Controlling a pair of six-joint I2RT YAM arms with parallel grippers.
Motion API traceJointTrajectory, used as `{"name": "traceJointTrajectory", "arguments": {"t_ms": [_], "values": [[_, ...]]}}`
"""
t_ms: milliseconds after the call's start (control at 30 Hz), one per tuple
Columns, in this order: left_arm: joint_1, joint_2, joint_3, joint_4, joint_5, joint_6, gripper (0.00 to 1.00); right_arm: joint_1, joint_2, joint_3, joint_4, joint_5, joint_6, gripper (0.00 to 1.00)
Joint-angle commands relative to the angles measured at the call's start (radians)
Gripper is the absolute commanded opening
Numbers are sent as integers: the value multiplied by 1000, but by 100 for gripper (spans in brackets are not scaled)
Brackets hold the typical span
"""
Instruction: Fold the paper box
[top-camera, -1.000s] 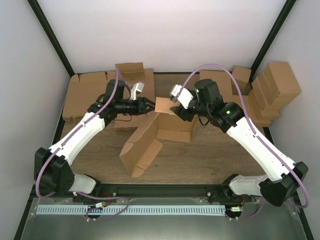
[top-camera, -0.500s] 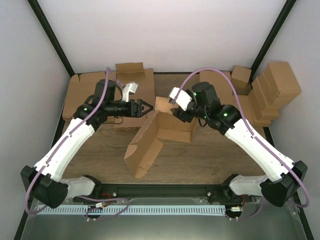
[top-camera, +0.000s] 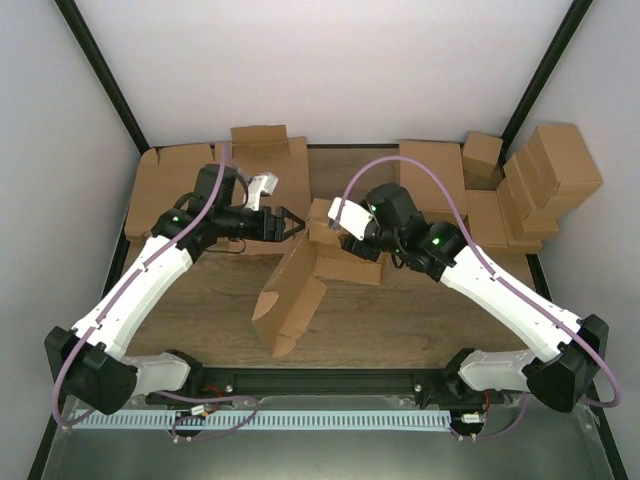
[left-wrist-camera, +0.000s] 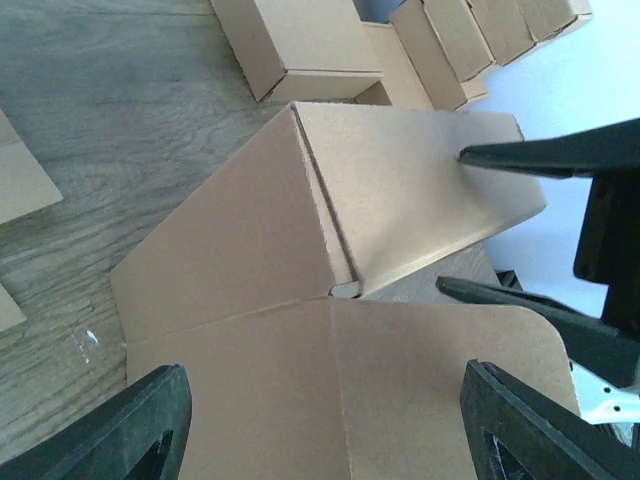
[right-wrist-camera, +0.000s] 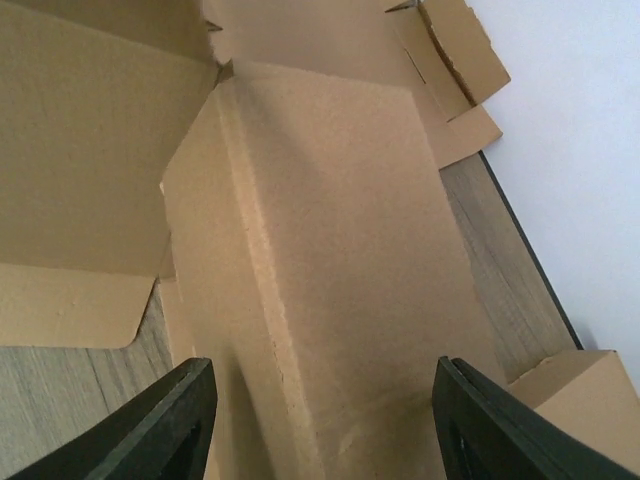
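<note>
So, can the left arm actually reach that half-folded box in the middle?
Probably yes. The left gripper is open right beside the raised far end of the paper box, with nothing between them. The right gripper is at that same end from the other side, so room looks tight.

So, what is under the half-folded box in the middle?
The box rests on the wooden table, whose bare boards show around it. The area directly beneath its flat and raised panels is covered, so anything there cannot be seen.
</note>
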Motion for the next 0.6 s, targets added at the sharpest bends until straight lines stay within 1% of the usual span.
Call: {"name": "traceJointTrajectory", "arguments": {"t_ms": [0, 100, 300, 433, 567], "values": [[-4, 0, -6, 68, 26, -14, 76, 49, -30, -37, 24, 96, -25, 62], [-4, -6, -13, 76, 30, -17, 77, 96, -47, -100, 106, 195, -77, 65], [-1, -24, -41, 104, 31, -36, 77, 120, -60, -183, 252, 281, -167, 65], [-1, -21, -43, 108, 36, -34, 77, 141, -77, -255, 389, 344, -290, 68], [0, 2, -49, 142, 57, -40, 78, 144, -75, -264, 467, 358, -348, 69]]}}
